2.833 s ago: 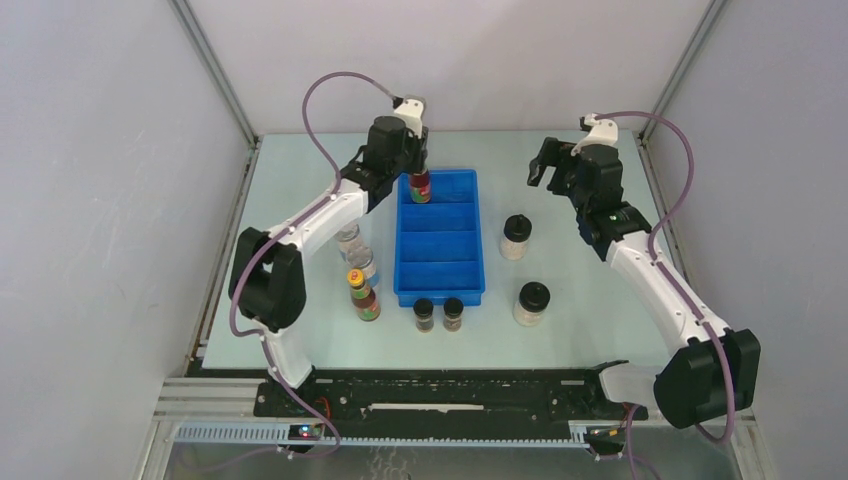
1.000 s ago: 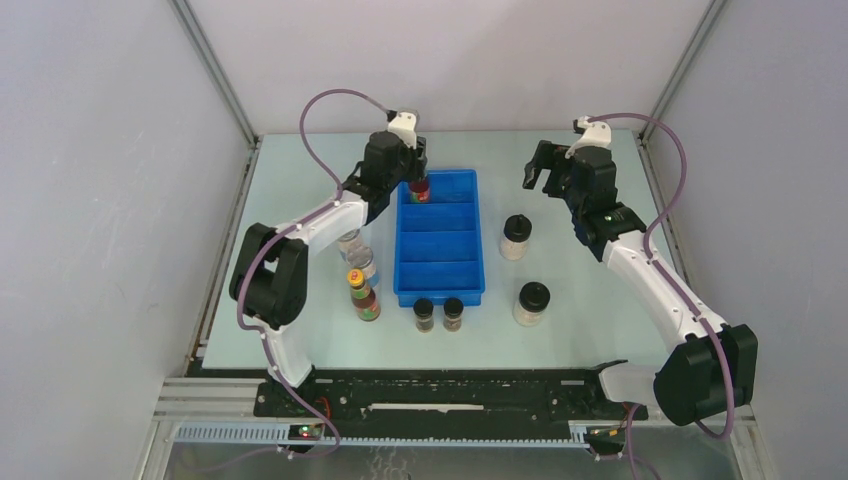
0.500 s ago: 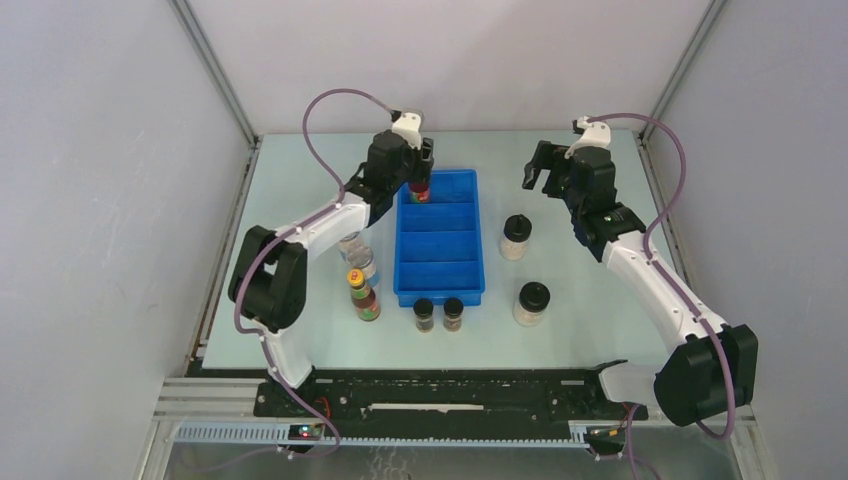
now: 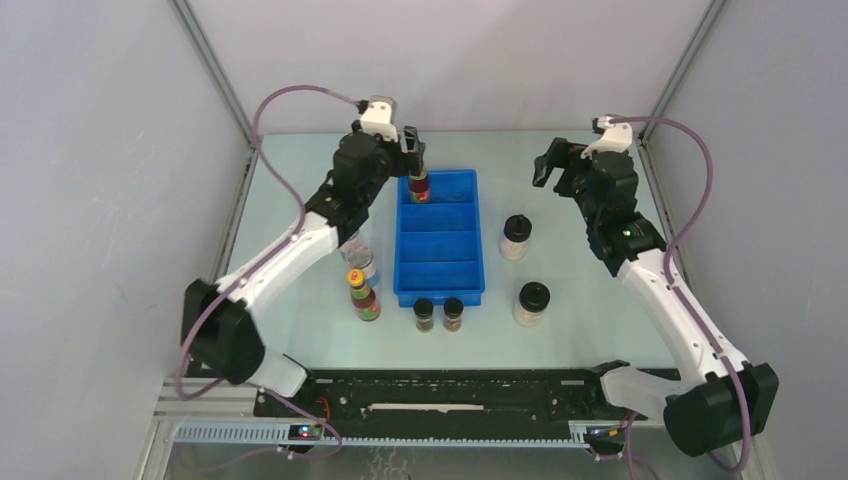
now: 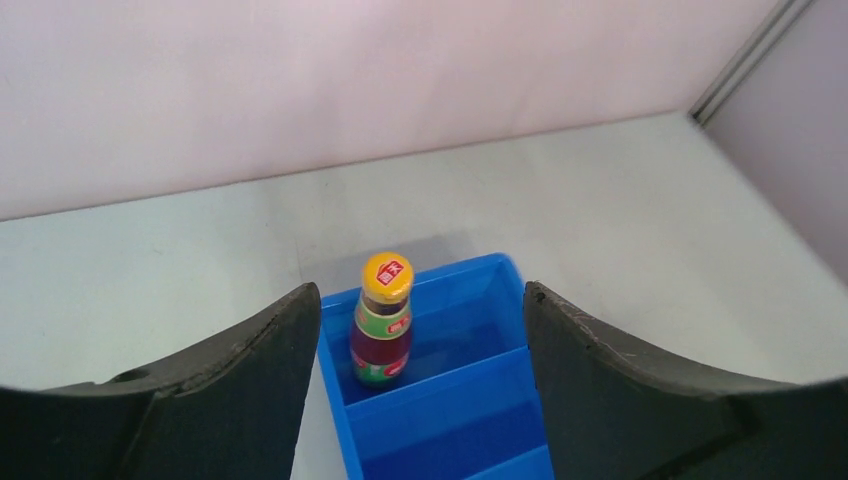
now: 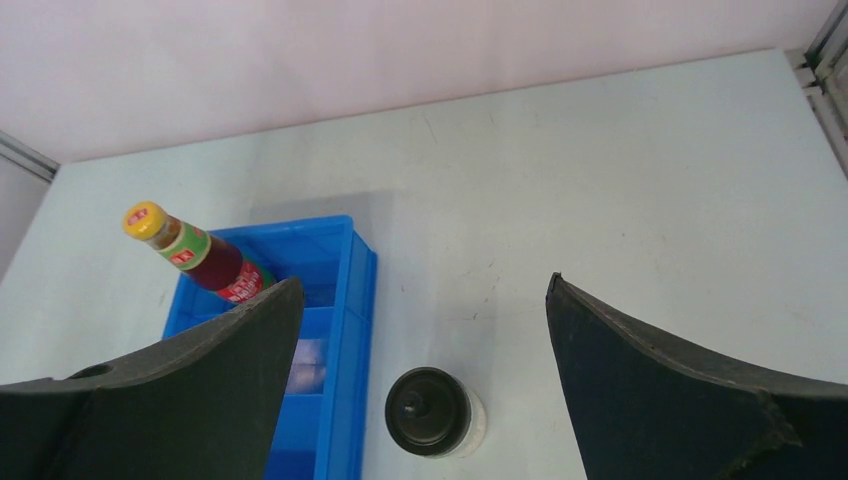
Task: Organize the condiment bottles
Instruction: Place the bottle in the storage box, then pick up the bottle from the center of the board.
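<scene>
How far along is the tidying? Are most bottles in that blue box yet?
Barely started. Done: one red sauce bottle stands in the far compartment of the blue tray. In hand: nothing; the left gripper is open above that bottle, the right gripper hovers open. To do: the second red bottle and clear jars left of the tray, two tiny dark jars at its near end, two pale jars on its right.

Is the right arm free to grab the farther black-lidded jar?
Probably yes: the jar stands alone on the table, and the right fingers hover open just beyond it, nothing between.
</scene>
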You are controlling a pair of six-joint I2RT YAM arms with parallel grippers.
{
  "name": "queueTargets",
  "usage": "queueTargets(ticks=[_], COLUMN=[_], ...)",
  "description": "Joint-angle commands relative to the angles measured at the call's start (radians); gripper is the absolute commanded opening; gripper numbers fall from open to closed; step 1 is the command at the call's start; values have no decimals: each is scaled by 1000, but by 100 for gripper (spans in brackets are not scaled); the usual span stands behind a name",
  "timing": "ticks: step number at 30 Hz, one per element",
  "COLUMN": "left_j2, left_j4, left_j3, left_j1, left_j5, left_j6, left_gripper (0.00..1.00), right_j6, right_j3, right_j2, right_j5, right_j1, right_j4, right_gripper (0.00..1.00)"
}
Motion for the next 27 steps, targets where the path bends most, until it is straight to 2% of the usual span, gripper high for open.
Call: queueTargets(ticks=[1, 6, 9, 12, 13, 21, 25, 27], left_j2=[-204, -416, -521, -613, -639, -847, -884, -920], left_j4=[26, 59, 84, 107, 110, 246, 135, 72], left_j3=[-77, -175, -230, -278, -290, -499, -529, -554], left_j1=[-14, -14, -13, -14, -14, -14, -13, -14], left_j5=[-4, 65, 118, 171, 180, 281, 365, 361], left_j6=[-110, -192, -238, -273, -291, -444, -405, -395], left_gripper=[78, 78, 84, 98, 100, 100, 100, 100], right_j6=[20, 34, 37, 47, 52, 63, 76, 74], right_j3=[0, 0, 0, 0, 1, -1, 0, 0], right_j2=[-76, -132, -163, -193, -201, -264, -286, -295], right_j5=[0, -2, -10, -15, -21, -92, -120, -124], right_j1=[8, 20, 32, 39, 40, 42, 44, 49], right_j4=[0, -16, -17, -18, -22, -55, -70, -83], right_gripper=[100, 100, 100, 100, 100, 100, 100, 100])
